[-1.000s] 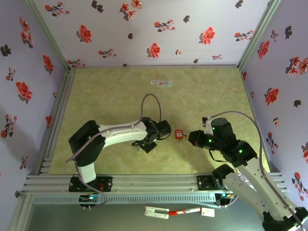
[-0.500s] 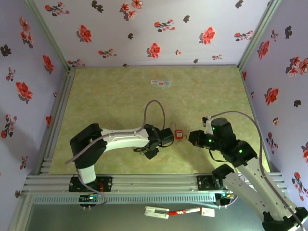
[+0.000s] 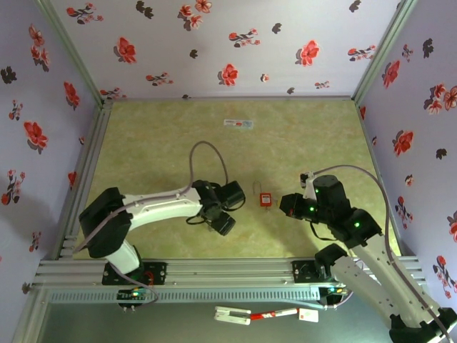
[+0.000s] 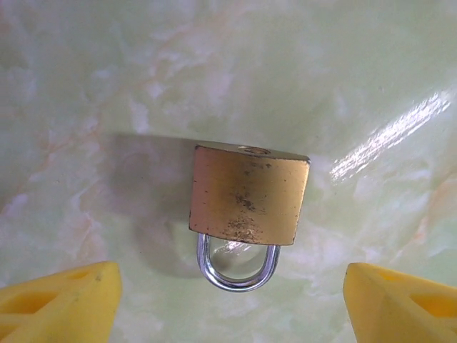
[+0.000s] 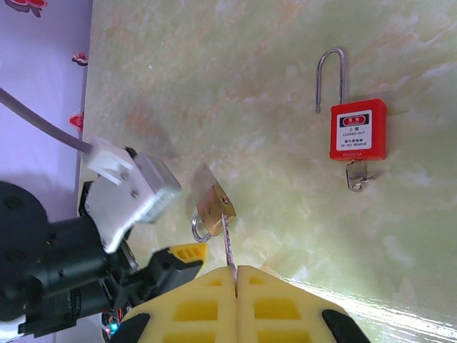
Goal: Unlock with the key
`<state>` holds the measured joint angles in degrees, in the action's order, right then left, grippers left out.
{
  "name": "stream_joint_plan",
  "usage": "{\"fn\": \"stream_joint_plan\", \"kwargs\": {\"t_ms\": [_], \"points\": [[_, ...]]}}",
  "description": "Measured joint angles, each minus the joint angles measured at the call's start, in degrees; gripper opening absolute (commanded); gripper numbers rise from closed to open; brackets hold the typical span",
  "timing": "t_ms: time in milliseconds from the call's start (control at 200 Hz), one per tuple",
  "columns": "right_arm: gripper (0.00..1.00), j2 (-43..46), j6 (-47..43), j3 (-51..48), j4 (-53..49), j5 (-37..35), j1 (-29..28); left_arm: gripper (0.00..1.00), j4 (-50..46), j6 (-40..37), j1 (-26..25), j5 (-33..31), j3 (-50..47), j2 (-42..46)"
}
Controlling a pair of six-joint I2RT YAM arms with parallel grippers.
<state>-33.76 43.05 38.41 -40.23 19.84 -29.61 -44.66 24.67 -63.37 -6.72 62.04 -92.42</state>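
Key (image 5: 228,246) head presumably inside right gripper (image 5: 236,271)

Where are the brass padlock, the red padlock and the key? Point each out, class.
brass padlock (image 4: 248,204): left wrist view, middle of its body.
red padlock (image 5: 355,128): right wrist view, its white label.
key (image 5: 228,247): right wrist view, middle of its blade.

left gripper (image 4: 228,306) opened — backed off brass padlock (image 4: 248,194).

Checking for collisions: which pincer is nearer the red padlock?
Right. The right pincer, shut on the key, sits just right of the red padlock. The left pincer, open, is farther off on the other side, by the brass padlock.
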Motion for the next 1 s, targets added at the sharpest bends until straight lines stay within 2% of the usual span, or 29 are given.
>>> {"fn": "stream_joint_plan", "kwargs": {"t_ms": [215, 360, 680, 1000], "points": [[0.0, 0.0, 0.0, 0.0, 0.02, 0.0, 0.0, 0.81, 3.56, 4.44, 3.89, 9.14, -2.16, 0.46], [0.0, 0.07, 0.0, 0.0, 0.0, 0.0, 0.02, 0.81, 5.11, 5.22, 5.33, 12.39, -3.96, -0.28], [0.0, 0.81, 0.0, 0.0, -0.04, 0.0, 0.02, 0.8, 4.92, 1.66, 6.03, 12.79, -3.54, -4.68], [0.0, 0.81, 0.0, 0.0, -0.39, 0.0, 0.02, 0.78, 2.73, -4.0, 6.01, 11.8, 1.22, -8.22]]}}
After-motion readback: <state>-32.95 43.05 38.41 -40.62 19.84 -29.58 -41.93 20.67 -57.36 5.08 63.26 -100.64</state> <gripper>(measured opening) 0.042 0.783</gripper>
